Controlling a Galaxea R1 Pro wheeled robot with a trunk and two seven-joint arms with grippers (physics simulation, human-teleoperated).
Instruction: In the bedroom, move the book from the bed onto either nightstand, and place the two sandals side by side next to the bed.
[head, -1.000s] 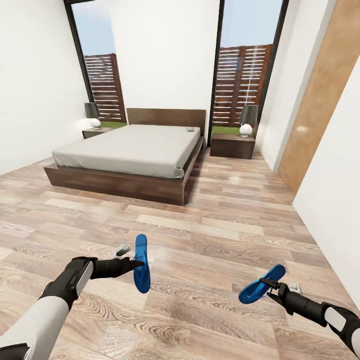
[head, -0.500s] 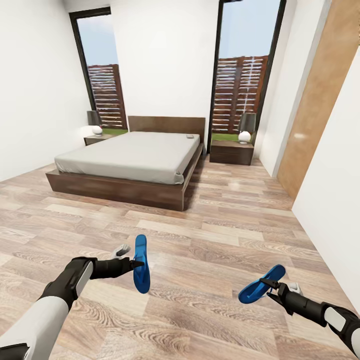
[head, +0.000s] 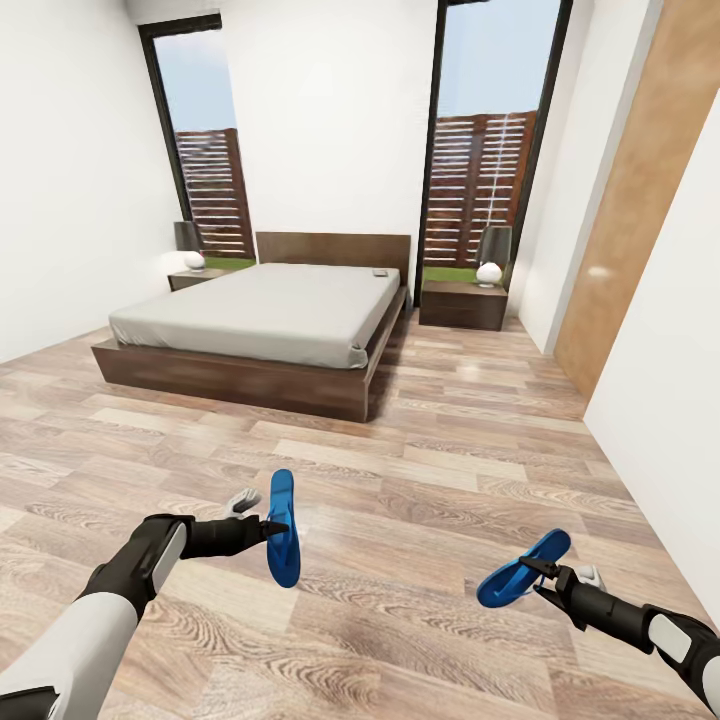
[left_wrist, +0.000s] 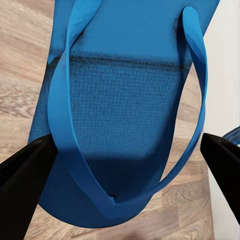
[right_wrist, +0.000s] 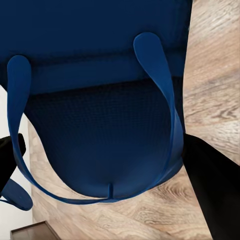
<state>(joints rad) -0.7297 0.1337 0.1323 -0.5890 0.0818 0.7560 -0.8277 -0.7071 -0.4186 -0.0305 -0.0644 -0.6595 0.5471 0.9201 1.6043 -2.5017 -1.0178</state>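
Wooden floor (head: 440, 450) is staying put now; the room has stopped sliding, so I am pausing short of the bed (head: 260, 310). My left jaws (head: 270, 527) and right jaws (head: 527, 572) are each squeezing one blue sandal (head: 283, 540), other sandal (head: 522, 581). The book (head: 379, 272) is lying on the bed's far corner.

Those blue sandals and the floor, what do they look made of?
The sandals look like matte foam or rubber: the sole shows a fine dimpled texture, with smooth thin straps. The floor looks like light wood planking with visible grain and a slight sheen.
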